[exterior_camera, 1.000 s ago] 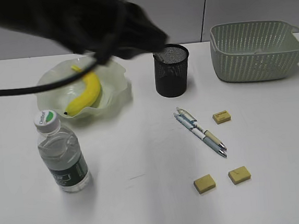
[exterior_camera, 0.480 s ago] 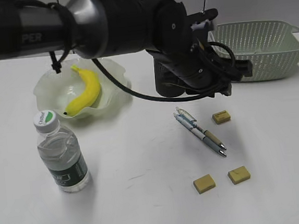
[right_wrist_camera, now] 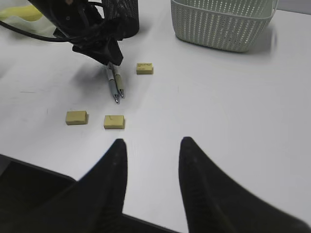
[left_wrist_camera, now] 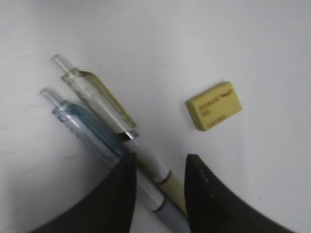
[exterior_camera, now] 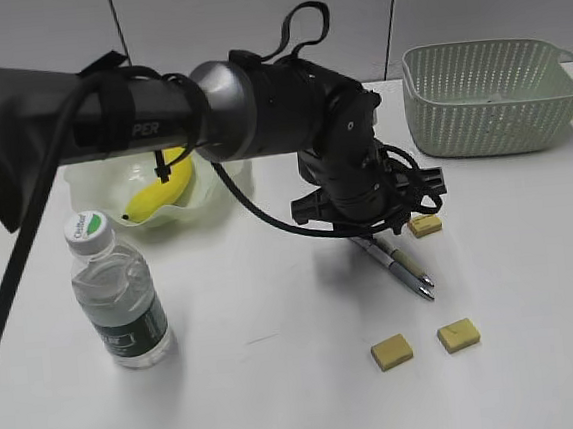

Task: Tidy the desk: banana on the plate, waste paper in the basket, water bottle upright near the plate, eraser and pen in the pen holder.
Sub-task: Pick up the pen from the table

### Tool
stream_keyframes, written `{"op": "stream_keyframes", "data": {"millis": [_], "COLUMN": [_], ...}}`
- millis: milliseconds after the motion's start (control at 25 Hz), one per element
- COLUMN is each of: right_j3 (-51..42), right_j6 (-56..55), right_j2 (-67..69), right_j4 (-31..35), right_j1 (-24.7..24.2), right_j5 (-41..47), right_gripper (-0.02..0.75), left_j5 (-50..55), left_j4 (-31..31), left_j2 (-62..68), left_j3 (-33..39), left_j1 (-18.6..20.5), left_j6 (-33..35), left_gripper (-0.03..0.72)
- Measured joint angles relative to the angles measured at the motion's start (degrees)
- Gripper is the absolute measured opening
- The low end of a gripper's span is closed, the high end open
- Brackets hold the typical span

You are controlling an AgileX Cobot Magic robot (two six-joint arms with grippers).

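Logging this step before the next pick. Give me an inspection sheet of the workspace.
Surface: white desk, dry, no spills seen.
Job's things: banana in plate; bottle upright near it; two pens side by side; three erasers, one by the pens; pen holder hidden behind the arm; basket looks empty; waste paper not seen.
Clutter: nothing seen.
Hands: left hand open, straddling the pens; right hand open, hovering, empty.
Cables: black cable along left arm.
Surroundings: grey wall panels.
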State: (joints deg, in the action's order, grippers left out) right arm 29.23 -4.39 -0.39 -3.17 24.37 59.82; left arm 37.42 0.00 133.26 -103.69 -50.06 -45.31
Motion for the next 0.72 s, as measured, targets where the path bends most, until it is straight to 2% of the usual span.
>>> {"op": "stream_keyframes", "data": {"millis": [360,720], "right_j3": [0.0,0.0], "right_j6": [0.1,0.1], "right_j2": [0.0,0.0], "right_j4": [0.0,0.0], "right_j1": [0.0,0.0], "right_j5": [0.0,-0.1], "right_gripper": [0.287,0.287], "left_j5": [-2.5,-2.2], "left_j4": [1.6,1.2], "left_j2": [0.6,2.6], "left_j3": [0.0,-0.2], "left_j1": [0.0,0.0], "left_j6": [-4.2,-5.2], "left_gripper": [0.255,0.254]}}
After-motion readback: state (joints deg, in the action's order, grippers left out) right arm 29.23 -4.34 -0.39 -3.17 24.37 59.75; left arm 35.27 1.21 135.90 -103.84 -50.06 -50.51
